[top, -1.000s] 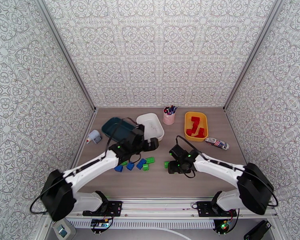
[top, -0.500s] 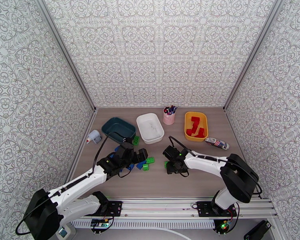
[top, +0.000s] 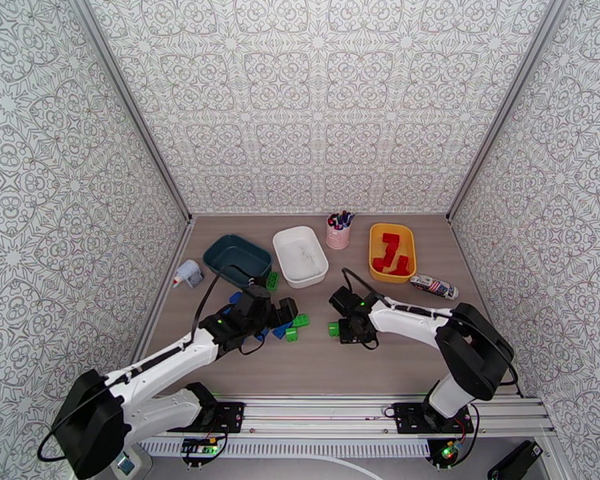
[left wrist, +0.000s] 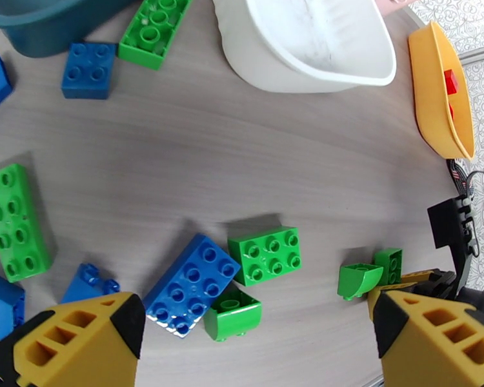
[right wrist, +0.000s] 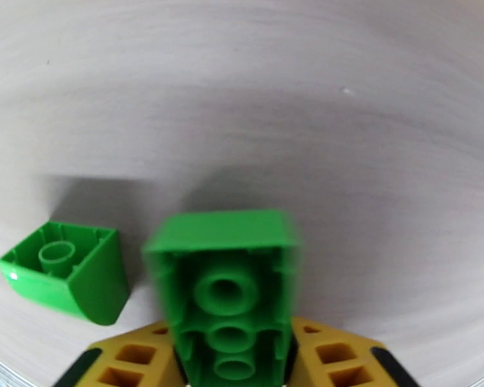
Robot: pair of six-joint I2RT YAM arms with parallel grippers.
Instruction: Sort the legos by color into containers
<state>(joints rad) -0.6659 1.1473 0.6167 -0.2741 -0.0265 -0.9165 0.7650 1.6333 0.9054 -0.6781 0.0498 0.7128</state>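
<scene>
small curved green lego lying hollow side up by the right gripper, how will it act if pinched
The curved green lego looks like hollow rigid plastic: probably light and stiff. Its glossy rounded side may slip when pinched; flat walls seem safer. A nudge would likely slide it.

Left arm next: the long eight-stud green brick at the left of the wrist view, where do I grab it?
Bring the left gripper straight down on the long green brick, closing across its narrow width at mid-length. It lies flat, studs up, both long sides clear; a blue brick crowds one end.
</scene>
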